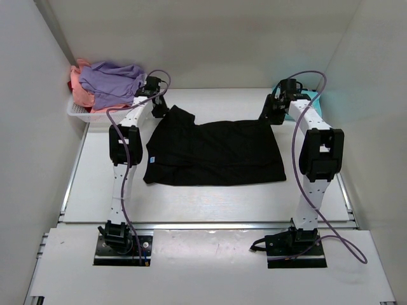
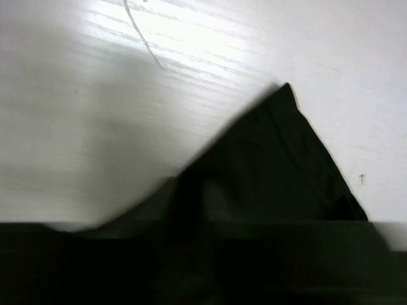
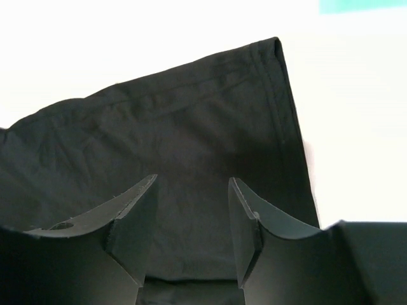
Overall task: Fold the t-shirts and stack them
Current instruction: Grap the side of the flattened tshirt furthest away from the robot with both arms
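Black tee (image 1: 213, 152) lies spread flat. Right gripper (image 3: 193, 180) sits at its far right corner, jaws apart, nothing pinched. Left gripper (image 1: 157, 107) is at the tee's far left sleeve; wrist view blurred, can't tell if parted or closed. Risk: a shallow bite on the hem slips out, or an uneven lift skews the fold. Lavender tee (image 1: 111, 79) in basket (image 1: 75, 113) beyond the far left corner; teal tee (image 1: 313, 96) beyond the far right.

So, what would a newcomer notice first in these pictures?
The black t-shirt lies spread in the middle of the table. The right gripper is open over one far corner of it. At the far left, a white basket holds a lavender tee and a salmon-pink tee.
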